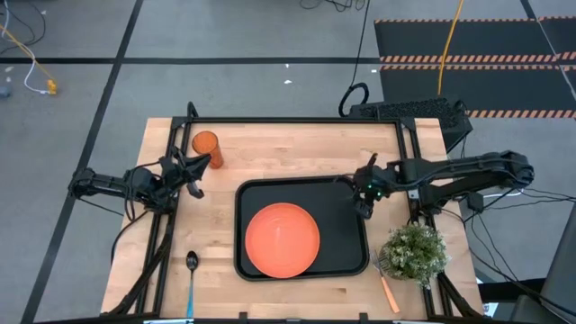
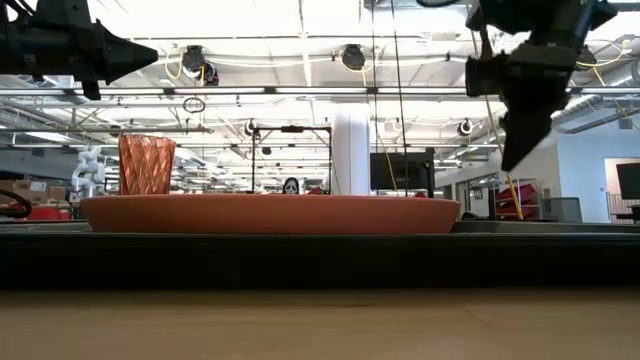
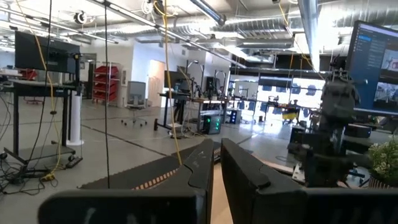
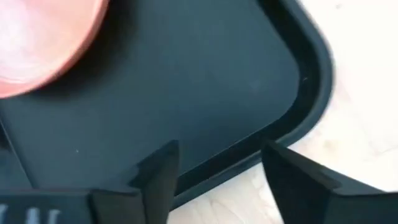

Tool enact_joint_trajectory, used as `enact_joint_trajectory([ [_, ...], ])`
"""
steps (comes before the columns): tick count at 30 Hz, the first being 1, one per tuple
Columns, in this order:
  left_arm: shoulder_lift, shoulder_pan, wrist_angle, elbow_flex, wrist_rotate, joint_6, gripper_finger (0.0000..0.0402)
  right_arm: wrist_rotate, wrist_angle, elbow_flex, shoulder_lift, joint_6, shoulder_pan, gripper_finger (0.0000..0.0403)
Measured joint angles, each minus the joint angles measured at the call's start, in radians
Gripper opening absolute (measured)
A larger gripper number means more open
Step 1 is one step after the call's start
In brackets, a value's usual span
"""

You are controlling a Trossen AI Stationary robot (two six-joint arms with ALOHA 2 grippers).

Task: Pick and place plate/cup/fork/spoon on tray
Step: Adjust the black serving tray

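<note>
Hovering over tray far-right corner, right tool spread, empty, left tool pressed together nr cup

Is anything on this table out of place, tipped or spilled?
Nothing is tipped or spilled. The plate lies flat in the tray and the cup stands upright. One oddity: the fork lies partly hidden under a small potted plant.

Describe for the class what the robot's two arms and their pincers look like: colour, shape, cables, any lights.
Both arms are dark, nearly black, built of slim jointed segments with black cables looping along them. The left pincer and right pincer each end in two flat, dark, tapering fingers. A small green light shows near the right arm's wrist in the high view. No lettering is legible.
</note>
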Motion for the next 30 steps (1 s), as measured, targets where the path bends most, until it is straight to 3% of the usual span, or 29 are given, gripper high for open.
enact_joint_trajectory([
  [8,0.0,0.0,0.011,0.0,0.001,0.007,0.0033,0.01,0.13,-0.18,0.11,-0.063,0.021,0.0253],
  [16,0.0,0.0,0.011,0.0,0.001,0.03,0.0033,0.034,0.222,-0.206,0.15,-0.019,0.0,0.0251],
  [21,0.0,0.0,0.01,0.0,0.0,0.029,0.0033,0.117,0.246,-0.207,0.17,0.128,-0.016,0.0216],
  [30,0.0,0.0,0.006,0.0,0.001,0.029,0.0033,0.104,0.296,-0.202,0.247,0.204,-0.016,0.0127],
])
